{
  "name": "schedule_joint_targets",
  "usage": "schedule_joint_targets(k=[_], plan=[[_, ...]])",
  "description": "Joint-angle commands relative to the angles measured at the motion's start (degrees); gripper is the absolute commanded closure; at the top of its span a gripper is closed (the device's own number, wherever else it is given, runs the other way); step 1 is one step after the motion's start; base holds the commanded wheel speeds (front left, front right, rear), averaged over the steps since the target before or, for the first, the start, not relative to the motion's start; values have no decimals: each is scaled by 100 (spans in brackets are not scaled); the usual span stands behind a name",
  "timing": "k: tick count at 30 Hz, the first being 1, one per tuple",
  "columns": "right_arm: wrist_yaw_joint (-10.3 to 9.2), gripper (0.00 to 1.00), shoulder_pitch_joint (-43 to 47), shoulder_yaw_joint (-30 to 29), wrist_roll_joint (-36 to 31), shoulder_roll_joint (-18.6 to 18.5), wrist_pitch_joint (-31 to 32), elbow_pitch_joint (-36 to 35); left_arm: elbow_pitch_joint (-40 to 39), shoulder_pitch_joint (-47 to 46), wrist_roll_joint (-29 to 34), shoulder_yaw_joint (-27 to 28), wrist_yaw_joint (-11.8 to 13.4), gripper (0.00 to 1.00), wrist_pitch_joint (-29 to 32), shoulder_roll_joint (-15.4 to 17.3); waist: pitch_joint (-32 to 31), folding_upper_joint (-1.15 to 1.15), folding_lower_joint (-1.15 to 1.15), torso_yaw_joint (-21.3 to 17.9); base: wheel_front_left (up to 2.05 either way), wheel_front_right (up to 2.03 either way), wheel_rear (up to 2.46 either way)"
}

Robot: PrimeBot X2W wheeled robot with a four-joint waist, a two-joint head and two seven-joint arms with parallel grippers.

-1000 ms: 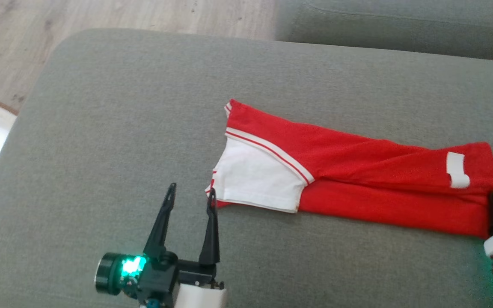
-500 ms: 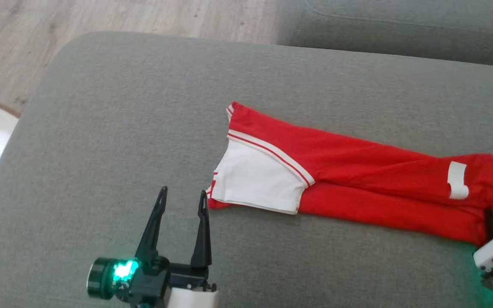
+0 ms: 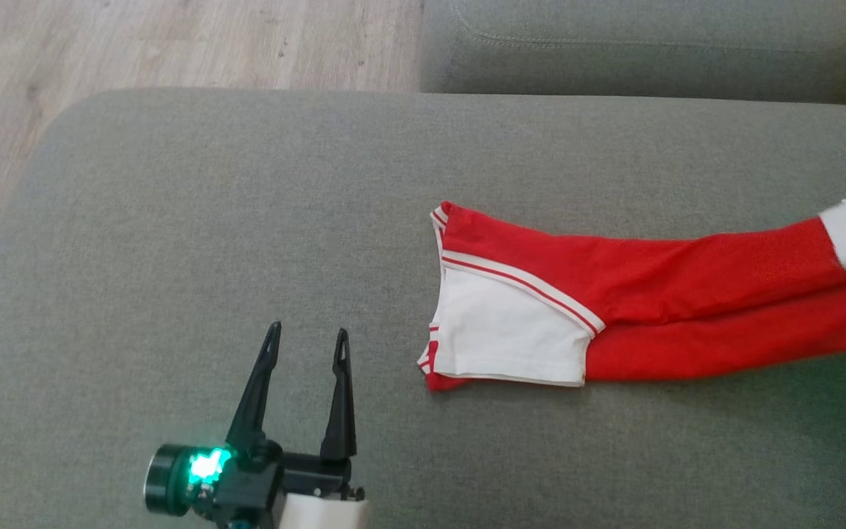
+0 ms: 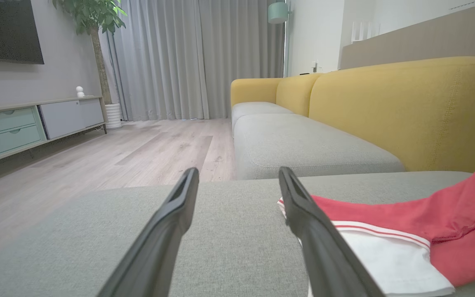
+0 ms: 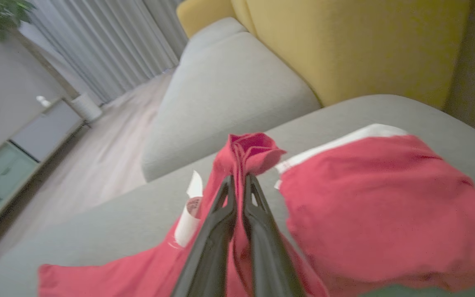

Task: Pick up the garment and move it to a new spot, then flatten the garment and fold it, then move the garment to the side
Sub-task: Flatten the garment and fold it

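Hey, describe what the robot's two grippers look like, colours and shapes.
The left gripper has two long, slim black jaws tapering to points, each slotted near its tip. They rise from a black body with a green light on a round barrel, joined to a white forearm casing. The right gripper has the same dark, tapered, slotted jaws.

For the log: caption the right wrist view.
Right gripper shut on bunched red-and-white fabric garment over grey upholstered cushion.
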Motion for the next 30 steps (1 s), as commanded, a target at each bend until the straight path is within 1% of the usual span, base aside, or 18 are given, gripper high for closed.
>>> schedule_joint_targets(k=[1, 3, 6, 8, 11, 15, 20, 23, 30], plan=[[37, 100, -55, 57, 105, -19, 104, -451, -140, -37, 64, 220, -34, 0, -53, -66, -20, 0, 0, 3, 0, 0, 0], [37, 100, -49, 163, 220, 311, 343, -931, -118, -26, 77, 245, -87, 0, -53, -116, -42, 0, 0, 25, 0, 0, 0], [37, 100, -128, 435, 300, 949, 645, -1423, -78, -29, 109, 265, -174, 0, -53, -177, -69, 0, 0, 101, 0, 0, 0], [37, 100, -238, 658, 306, 1339, 796, -1591, -57, -28, 130, 282, -222, 0, -53, -210, -74, 0, 0, 175, 0, 0, 0], [37, 100, -460, 1048, 281, 1632, 908, -1555, -28, -28, 162, 301, -298, 0, -53, -251, -74, 0, 0, 328, 0, 0, 0], [37, 100, -697, 1601, 351, 1754, 817, -1188, 31, -38, 199, 307, -393, 0, -53, -301, -47, 0, 0, 579, 0, 0, 0], [37, 100, -821, 2405, 752, 1765, 409, -579, 105, -16, 212, 332, -474, 0, -53, -358, -6, 0, 0, 865, 0, 0, 0], [37, 100, -910, 2821, 865, 1765, 210, -214, 140, -7, 222, 330, -526, 0, -53, -387, 28, 0, 0, 984, 0, 0, 0], [37, 100, -1197, 3445, 1040, 1766, -203, 635, 169, -40, 256, 302, -583, 0, -53, -445, 111, 0, 0, 1152, 0, 0, 0]])
